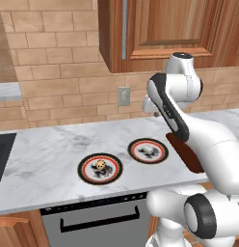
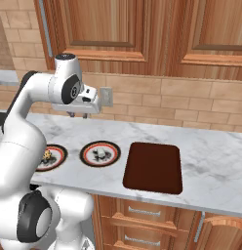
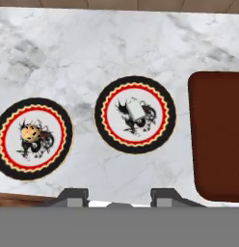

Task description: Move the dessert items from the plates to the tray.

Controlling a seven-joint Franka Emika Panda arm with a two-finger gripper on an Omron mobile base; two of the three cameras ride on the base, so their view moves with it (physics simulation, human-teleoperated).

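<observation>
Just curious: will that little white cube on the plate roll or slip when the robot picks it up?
The white cube looks flat-sided, so it probably won't roll. It's tiny beside its plate, so likely light, and could skid if nudged. The fingers hang above, spread apart.

The kitchen was lit evenly and brightly, and no glare was seen. Only soft, faint shadows were cast. Edges were drawn a little blurry and blocky.
</observation>
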